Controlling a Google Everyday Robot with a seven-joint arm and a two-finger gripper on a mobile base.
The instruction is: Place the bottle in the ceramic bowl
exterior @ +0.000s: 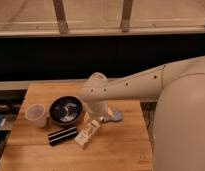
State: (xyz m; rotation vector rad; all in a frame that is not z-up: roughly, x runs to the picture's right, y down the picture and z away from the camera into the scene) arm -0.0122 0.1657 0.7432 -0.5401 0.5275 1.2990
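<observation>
The wooden tabletop (123,150) holds a handful of things, and the robot's pale arm (131,85) reaches in over its right edge toward the middle. The arm bends down at the wrist and ends in the gripper (97,118), which hangs well above the centre of the tabletop, not yet down at the bottle (88,134). It is wide open and holds nothing.

The bottle lies on its side on the wood, slanted, with its lower end pointing toward the near left corner and its upper end toward the gripper. It is outside the bowl (65,110) and a little nearer the front edge than the bowl is.

The bowl sits upright left of centre — dark and glossy, with pale marks inside. Just beside it, toward the left edge, stands a white cup (36,115). A black bar (62,135) lies flat in front of the bowl, its right end close to the bottle's lower end. A small blue-grey thing (116,116) rests on the wood to the right of the gripper — what it is cannot be made out.
</observation>
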